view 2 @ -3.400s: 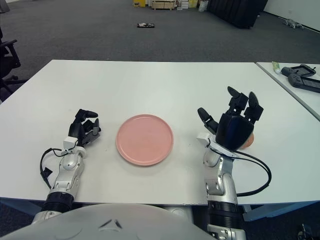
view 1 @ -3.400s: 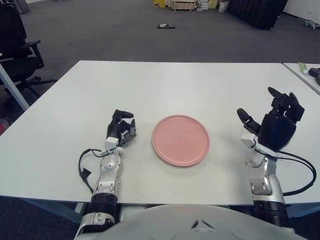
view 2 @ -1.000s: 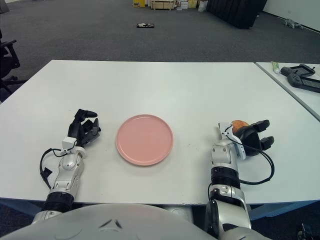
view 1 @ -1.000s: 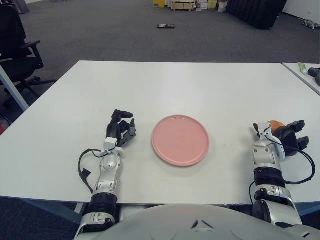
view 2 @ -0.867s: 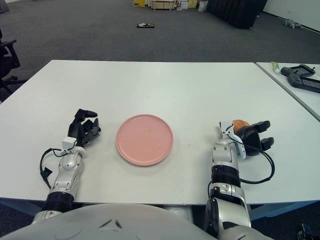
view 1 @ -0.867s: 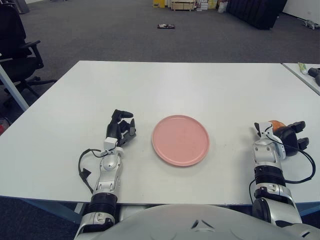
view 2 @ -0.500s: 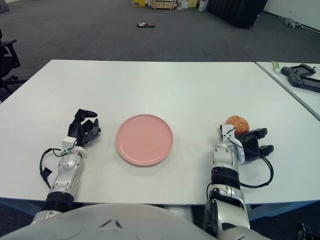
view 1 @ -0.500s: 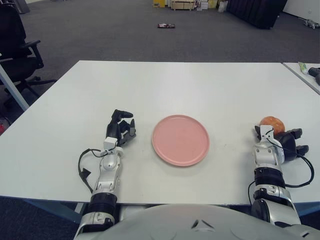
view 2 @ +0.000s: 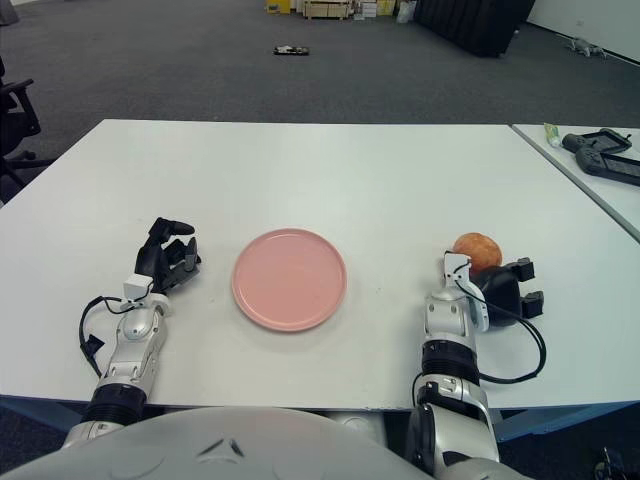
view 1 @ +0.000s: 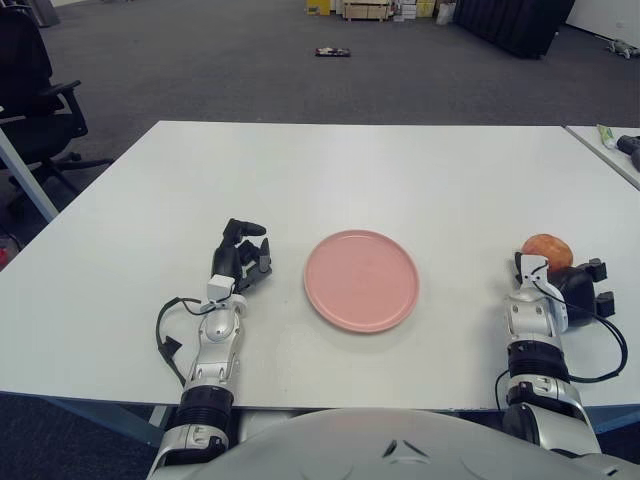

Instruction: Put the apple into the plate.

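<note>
Since a moment ago your right hand (view 2: 497,291) has slid back toward the bench's near edge and dropped low, so the apple (view 2: 477,249) now shows almost whole just beyond it. You can see the hand's dark fingers (view 2: 522,270) spread open at the apple's near right side, close against the fruit, but whether they touch it cannot be told; they do not wrap it. The apple sits on the bench (view 1: 350,170) near its right edge, well apart from the plate (view 1: 361,279).

That pink plate lies flat, nearer the near edge than the far one, with nothing on it, between your two hands, clearly nearer the left one.

Your left hand (view 1: 240,259) shows just left of the plate, fingers curled in on themselves and holding nothing, with a black cable (view 1: 165,335) looping off its forearm toward the near edge.
</note>
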Controlling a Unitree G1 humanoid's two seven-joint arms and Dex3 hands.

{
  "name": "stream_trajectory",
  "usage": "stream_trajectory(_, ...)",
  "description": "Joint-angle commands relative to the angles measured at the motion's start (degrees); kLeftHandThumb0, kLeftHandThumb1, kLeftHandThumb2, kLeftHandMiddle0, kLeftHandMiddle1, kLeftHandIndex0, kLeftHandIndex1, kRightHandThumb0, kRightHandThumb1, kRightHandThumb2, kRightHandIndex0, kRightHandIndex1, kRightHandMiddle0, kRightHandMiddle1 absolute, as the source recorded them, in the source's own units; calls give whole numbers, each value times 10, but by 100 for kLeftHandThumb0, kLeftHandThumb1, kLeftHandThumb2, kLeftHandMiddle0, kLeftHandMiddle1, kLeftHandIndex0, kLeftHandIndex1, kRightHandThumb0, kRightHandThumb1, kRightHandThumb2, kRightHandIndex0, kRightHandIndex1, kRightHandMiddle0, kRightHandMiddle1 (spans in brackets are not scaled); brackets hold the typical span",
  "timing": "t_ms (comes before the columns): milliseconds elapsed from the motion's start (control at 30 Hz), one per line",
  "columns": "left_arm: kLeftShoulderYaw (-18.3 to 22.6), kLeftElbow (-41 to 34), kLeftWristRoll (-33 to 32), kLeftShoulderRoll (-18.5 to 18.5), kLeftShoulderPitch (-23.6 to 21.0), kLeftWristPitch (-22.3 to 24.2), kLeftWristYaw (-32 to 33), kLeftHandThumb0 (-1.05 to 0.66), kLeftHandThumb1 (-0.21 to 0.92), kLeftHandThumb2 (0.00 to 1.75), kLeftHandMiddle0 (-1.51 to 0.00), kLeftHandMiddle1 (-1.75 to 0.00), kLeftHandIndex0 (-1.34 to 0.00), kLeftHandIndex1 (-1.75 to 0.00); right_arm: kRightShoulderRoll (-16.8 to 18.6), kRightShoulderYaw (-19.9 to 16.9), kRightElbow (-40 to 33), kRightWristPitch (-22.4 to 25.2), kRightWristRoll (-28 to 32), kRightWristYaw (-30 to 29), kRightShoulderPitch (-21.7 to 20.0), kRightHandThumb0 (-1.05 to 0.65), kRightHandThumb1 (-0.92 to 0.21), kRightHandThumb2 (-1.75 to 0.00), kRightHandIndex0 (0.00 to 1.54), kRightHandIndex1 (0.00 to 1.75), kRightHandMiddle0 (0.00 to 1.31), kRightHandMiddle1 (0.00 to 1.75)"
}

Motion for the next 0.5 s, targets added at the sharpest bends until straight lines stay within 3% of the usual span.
stream_trajectory(0,3,13,5,3,11,18,7,-39,62,95,-74,-175,-38,-175,1,2,28,-26,25,10,3,1,-36,-124,54,167,27,167)
stream_trajectory(100,4,10,5,3,11,24,8,-39,62,95,-73,-175,-38,-175,-4,2,45,-41,28,2,0,-1,-24,-140,68,173,40,170)
stream_trajectory(467,4,7,5,4,11,28,7,-39,62,94,-72,-175,-38,-175,-14,9,77,-78,32,-34,-8,-2,-7,-159,83,175,57,167)
